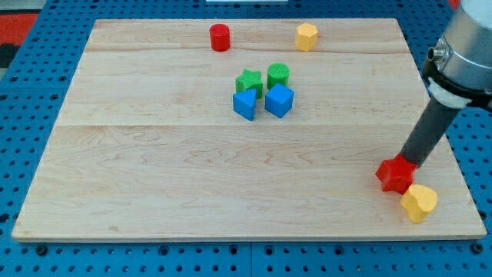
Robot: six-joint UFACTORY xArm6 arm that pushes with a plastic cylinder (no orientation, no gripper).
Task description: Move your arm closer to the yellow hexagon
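My tip (405,161) is down at the counter's (154,192) right edge near the bottom right corner, touching the red star (395,175) from behind; the end effector is a bare rod, holding nothing. Yellow block (419,202) sits just beside the star, closer to the corner. Yellow hexagon (307,36) is at the top edge, right of centre, well apart from my tip. Red cylinder (220,37) is to its left. At mid-counter a green star (248,81), green cylinder (278,75), blue block (244,104) and blue cube (279,101) are clustered.

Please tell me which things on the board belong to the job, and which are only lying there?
For the job:
- yellow hexagon, at the view's top
- my tip, behind the red star

Lying about:
- red star
- yellow heart
- red cylinder
- green star
- green cylinder
- two blue blocks
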